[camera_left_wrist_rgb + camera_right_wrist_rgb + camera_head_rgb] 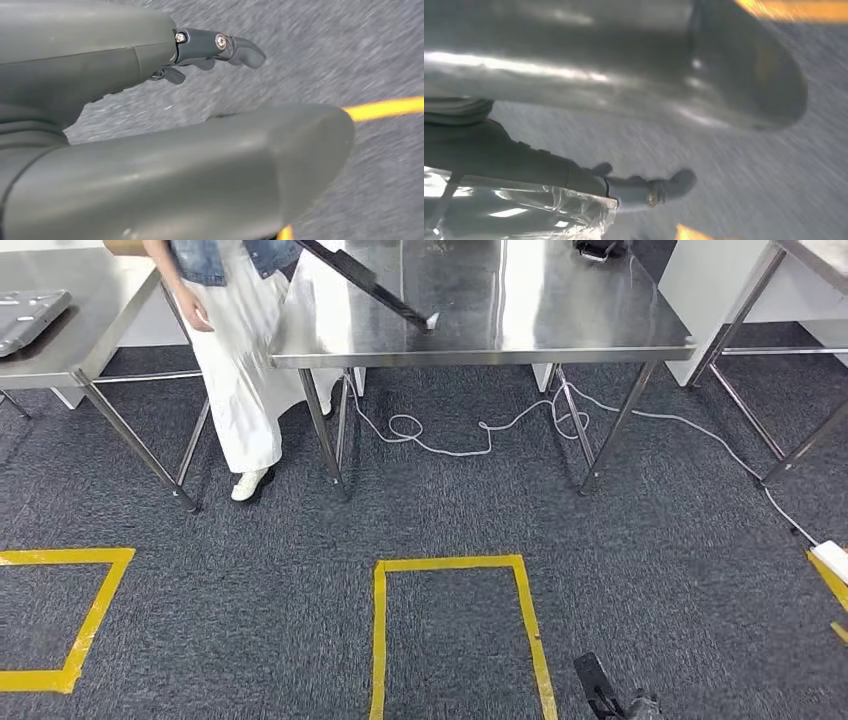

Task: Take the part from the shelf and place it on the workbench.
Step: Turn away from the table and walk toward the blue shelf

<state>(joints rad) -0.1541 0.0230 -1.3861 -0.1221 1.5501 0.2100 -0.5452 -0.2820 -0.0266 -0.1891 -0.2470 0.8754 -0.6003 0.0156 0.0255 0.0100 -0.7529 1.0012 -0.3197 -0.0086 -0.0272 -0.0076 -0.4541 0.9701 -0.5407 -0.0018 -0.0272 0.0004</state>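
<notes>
The right hand [574, 185] holds nothing, above the grey carpet [250, 620]. The left hand [165, 115] holds nothing, with its fingers [220, 47] spread out. Ahead stands a shiny metal table [520, 320]. A person in white [235, 350] stands beside it.

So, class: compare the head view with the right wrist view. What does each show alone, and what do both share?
Head view alone: a steel workbench, a person in white beside it, a white cable on the floor. Right wrist view alone: the right hand up close, with clear plastic wrapped on it. Shared: grey carpet and yellow tape.
</notes>
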